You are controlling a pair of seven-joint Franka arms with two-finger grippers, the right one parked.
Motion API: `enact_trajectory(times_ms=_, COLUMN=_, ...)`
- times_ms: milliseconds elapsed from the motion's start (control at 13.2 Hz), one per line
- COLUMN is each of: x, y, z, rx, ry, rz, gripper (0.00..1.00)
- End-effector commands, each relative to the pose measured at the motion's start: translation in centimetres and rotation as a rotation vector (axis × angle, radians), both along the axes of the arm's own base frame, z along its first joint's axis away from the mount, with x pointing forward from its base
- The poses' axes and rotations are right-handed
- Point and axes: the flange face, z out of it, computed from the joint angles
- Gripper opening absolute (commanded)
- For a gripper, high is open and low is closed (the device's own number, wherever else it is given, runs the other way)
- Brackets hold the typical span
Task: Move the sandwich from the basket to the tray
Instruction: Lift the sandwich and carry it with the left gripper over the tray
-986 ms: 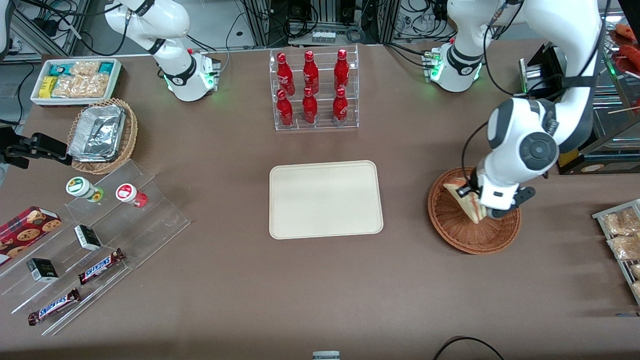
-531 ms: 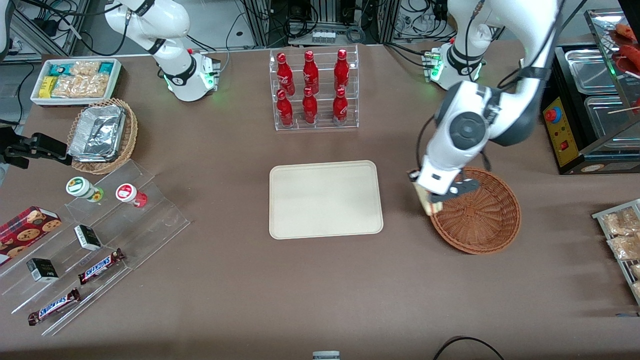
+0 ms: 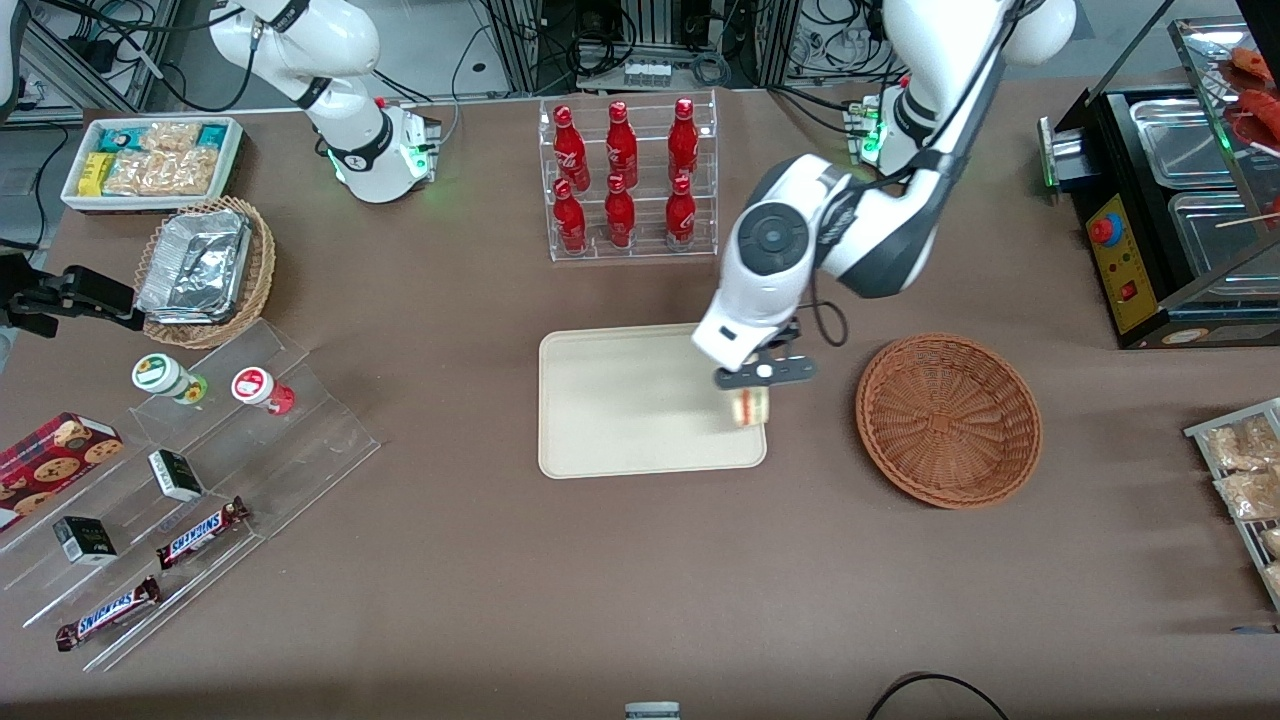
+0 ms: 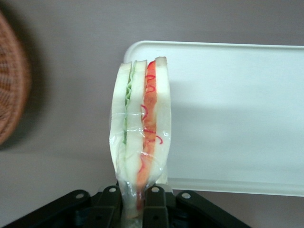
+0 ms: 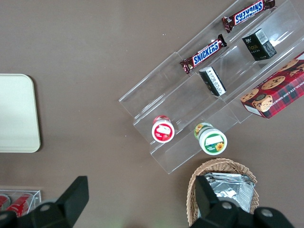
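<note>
Above the tray's (image 3: 620, 400) edge nearest the basket (image 3: 948, 420), the gripper (image 3: 752, 388) is pinching the wrapped sandwich (image 4: 141, 128) by one end. It is looking light, soft and slippery, so a gentle grip across the bread faces seems best.

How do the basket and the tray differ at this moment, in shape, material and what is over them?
The basket is round, reddish-brown woven wicker; the tray is a flat, smooth cream rectangle with rounded corners. The basket is deeper, bowl-like; the tray has only a low rim. Nothing is over the basket; the gripper, shut on the sandwich, hangs over the tray's edge nearest the basket. Both lie on the brown table with nothing resting in them.
</note>
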Motion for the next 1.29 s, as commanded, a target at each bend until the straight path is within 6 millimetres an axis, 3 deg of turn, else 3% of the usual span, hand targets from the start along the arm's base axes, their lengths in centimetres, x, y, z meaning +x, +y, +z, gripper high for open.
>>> enact_trajectory(times_ms=0, x=1.0, y=-4.2, z=-0.6, rx=-0.02, ry=0.003, rz=0.01, gripper=0.0)
enact_trajectory(times_ms=303, x=1.0, y=-8.1, z=-2.3, rx=-0.014, ry=0.019, rz=-0.02, gripper=0.0)
enact_trajectory(times_ms=531, x=0.8, y=-10.1, z=-3.6, rx=-0.017, ry=0.017, rz=-0.026, gripper=0.0)
enact_trajectory(times_ms=834, x=1.8, y=-11.2, z=-5.8, rx=-0.021, ry=0.021, rz=-0.025, gripper=0.0)
enact_trajectory(times_ms=1214, x=1.4, y=-12.0, z=-8.7, rx=-0.015, ry=0.05, rz=-0.035, gripper=0.0)
